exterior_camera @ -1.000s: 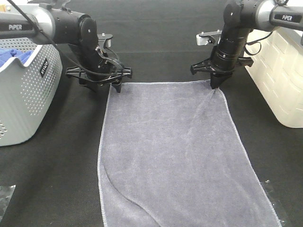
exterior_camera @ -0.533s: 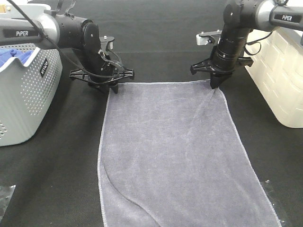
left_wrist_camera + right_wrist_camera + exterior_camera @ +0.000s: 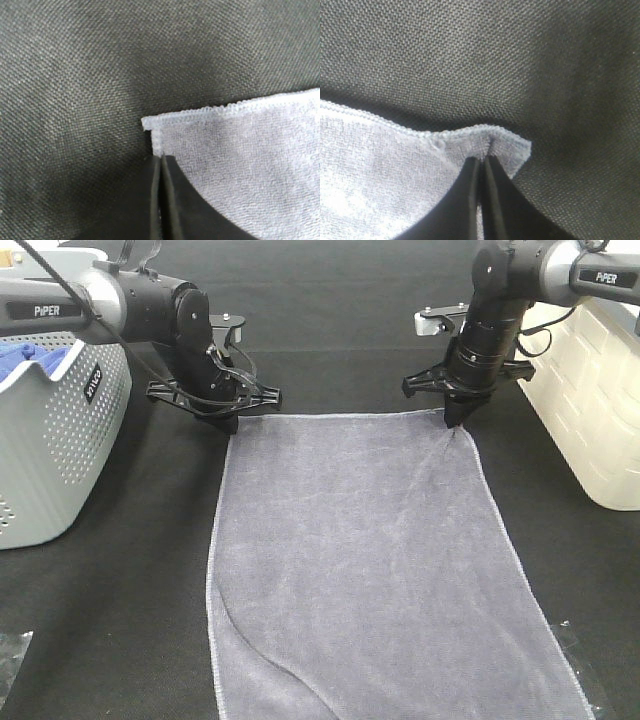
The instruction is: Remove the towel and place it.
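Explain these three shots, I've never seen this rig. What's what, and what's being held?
This is a robot with two arms. The wide picture comes from a camera mounted high, looking down on a black cloth-covered table. The two close-ups come from a camera on each arm's wrist. A large slate-grey towel lies spread flat. The left arm's fingers are closed on its edge right by one far corner. The right arm's fingers pinch the other far corner, bunching it slightly. At the left stands a grey perforated basket with a blue cloth inside. At the right is a cream bin.
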Motion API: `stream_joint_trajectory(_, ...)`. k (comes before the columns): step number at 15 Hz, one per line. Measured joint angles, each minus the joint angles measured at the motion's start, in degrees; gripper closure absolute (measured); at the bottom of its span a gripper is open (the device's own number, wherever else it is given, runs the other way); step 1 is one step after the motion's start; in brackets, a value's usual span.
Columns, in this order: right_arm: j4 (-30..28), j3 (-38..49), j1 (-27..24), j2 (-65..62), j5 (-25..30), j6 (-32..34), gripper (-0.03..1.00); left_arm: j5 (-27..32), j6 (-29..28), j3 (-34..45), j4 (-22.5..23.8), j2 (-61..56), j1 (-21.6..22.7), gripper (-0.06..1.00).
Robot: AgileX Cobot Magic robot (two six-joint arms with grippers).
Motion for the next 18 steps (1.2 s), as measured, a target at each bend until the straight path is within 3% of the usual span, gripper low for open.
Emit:
stream_joint_trajectory(7,-0.17,-4.81,0.0,0.0,0.92,-0.06,0.97,0.63,0.0,-5.67,7.1,-1.38,0.0,0.94)
stream_joint_trajectory(10,-0.34,-6.19,0.0,-0.11,2.18,-0.06,0.97,5.27,-3.61,-5.9,7.39,-1.03,0.0,0.93)
stream_joint_trajectory(11,-0.34,-6.19,0.0,-0.11,2.35,-0.06,0.97,6.13,-5.96,-5.9,7.51,-0.46,0.0,0.86)
stream_joint_trajectory(14,-0.57,-6.19,0.0,-0.11,2.58,-0.06,0.97,5.73,-7.56,-6.02,5.33,1.55,0.0,0.49)
stream_joint_trajectory(18,-0.69,-6.3,0.0,-0.11,2.64,-0.06,0.97,3.9,-7.56,-6.02,2.58,2.69,0.0,0.46)
